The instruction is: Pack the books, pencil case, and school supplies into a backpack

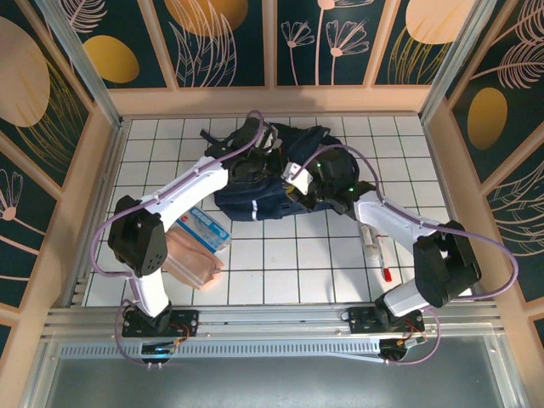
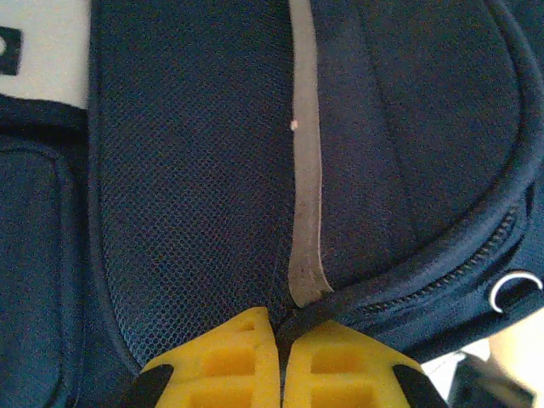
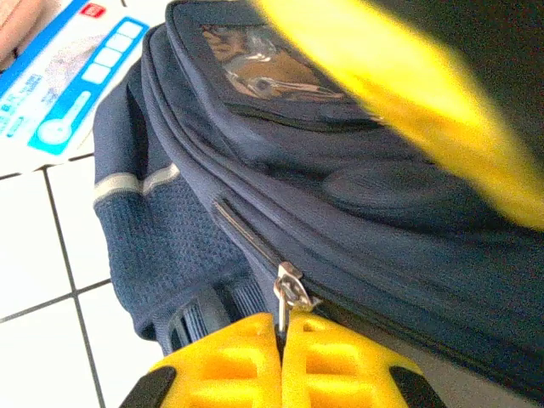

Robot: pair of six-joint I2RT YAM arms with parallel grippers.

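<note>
The navy backpack [image 1: 255, 204] lies at the middle back of the table. My left gripper [image 1: 255, 160] is on its top left and is shut on a dark seam edge [image 2: 340, 304] of the backpack [image 2: 187, 170], beside a grey stripe [image 2: 304, 170]. My right gripper [image 1: 296, 189] is on the bag's right side. It is shut on the metal zipper pull [image 3: 289, 289] of the backpack [image 3: 357, 221]. The peach pencil case [image 1: 191, 259] lies at the near left. A whitish tube [image 1: 370, 238] and a red pen [image 1: 387, 274], the school supplies, lie at the right. The books are out of view.
A blue-and-white flat packet [image 1: 208, 225] [image 3: 68, 93] rests between the pencil case and the bag. A blurred yellow shape [image 3: 408, 93] crosses the upper right of the right wrist view. Wooden walls enclose the white tiled table [image 1: 297, 255] on three sides.
</note>
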